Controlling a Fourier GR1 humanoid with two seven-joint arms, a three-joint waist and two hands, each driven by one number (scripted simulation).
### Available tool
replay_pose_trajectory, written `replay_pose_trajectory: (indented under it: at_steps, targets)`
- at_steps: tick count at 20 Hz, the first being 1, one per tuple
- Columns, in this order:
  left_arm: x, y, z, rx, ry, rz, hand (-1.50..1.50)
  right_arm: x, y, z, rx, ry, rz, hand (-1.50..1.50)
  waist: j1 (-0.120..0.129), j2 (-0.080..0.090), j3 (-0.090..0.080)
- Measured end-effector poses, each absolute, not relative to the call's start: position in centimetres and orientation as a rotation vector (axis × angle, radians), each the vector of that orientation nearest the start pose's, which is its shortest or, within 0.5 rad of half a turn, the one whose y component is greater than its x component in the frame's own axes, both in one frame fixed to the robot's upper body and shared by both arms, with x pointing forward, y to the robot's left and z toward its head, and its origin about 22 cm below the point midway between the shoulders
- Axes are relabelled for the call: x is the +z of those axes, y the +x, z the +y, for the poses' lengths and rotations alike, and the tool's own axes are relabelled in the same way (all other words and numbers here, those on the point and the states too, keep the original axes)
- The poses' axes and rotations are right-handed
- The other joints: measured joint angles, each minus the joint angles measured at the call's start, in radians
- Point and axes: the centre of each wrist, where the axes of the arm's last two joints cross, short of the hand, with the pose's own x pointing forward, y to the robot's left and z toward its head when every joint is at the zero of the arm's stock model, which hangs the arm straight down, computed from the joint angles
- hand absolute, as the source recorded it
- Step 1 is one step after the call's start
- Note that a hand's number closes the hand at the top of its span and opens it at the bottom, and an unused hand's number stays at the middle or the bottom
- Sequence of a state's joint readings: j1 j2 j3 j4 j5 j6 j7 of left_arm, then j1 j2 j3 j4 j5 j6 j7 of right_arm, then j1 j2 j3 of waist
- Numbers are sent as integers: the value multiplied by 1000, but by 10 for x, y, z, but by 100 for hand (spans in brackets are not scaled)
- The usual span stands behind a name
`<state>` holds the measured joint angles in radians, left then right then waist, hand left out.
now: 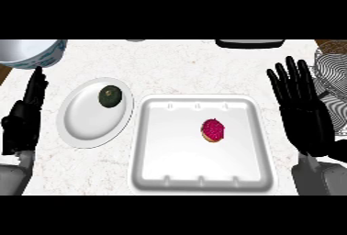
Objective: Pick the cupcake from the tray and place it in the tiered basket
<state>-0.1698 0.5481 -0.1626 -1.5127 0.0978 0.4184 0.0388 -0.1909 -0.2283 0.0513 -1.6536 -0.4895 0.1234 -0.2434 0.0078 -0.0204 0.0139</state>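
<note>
Cupcake (214,130) upright on tray (156,151), untouched. Right hand (303,110) nearest, fingers straight, released; left hand (25,114) likewise. Best lowered from above, then carried to basket (332,73).

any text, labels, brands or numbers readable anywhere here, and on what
None: no words, numbers or signs can be read in the head view.
The bowl at the top left has a blue pattern on its wall, too blurred to tell whether it holds letters.
The tray, the cupcake, the plate and the tiered basket bear no marks.
</note>
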Motion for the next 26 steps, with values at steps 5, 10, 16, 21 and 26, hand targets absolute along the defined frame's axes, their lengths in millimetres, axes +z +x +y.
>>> replay_pose_trajectory:
  at_steps: [5,10,16,21,26]
  targets:
    - [62,279,266,-152,417,-1703,0,90,316,-254,40,677,-1968,150,18,23,-8]
    - [56,277,231,-149,251,-1711,0,70,337,-257,-7,757,-1785,-150,38,47,-7]
    - [45,273,207,-142,171,-1690,0,47,352,-273,136,1102,-1577,-150,43,46,-9]
    - [40,273,198,-131,166,-1685,0,80,365,-334,384,1119,-1620,-150,29,38,-10]
    - [38,275,197,-118,170,-1673,0,165,369,-362,775,889,-1684,-150,14,30,-10]
